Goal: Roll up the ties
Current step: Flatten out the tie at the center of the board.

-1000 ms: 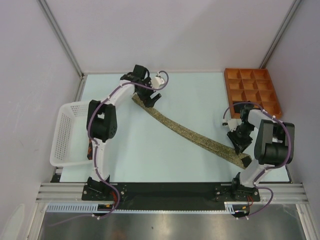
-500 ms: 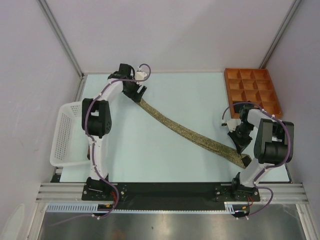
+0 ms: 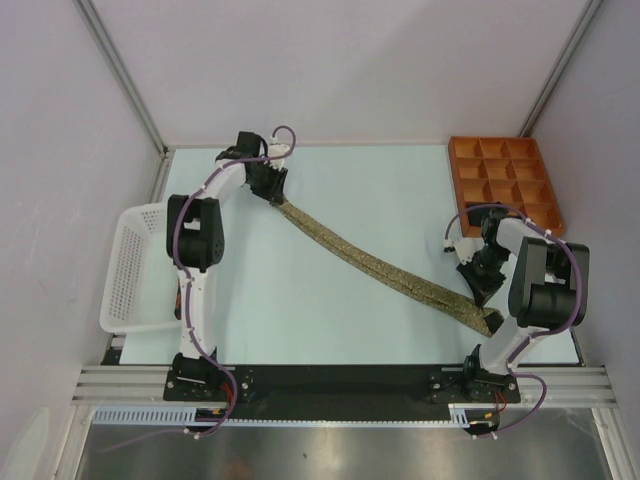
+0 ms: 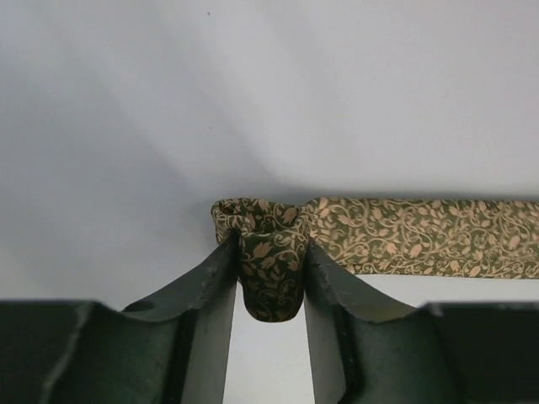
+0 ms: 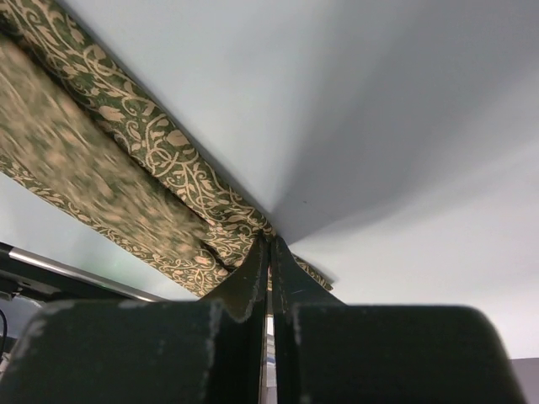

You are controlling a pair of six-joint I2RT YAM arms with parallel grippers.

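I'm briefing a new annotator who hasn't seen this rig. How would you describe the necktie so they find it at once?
On the pale blue table, look between the white mesh basket and the orange compartment tray. The olive-green fabric necktie stretches diagonally from the left gripper to the right gripper. Only it is a long soft strip, printed with tan vines.

My left wrist feed cuts the tie (image 4: 421, 236) off at 3 o'clock. On the right wrist feed its near stretch blurs toward 9 o'clock. From above, I can't read its pattern.
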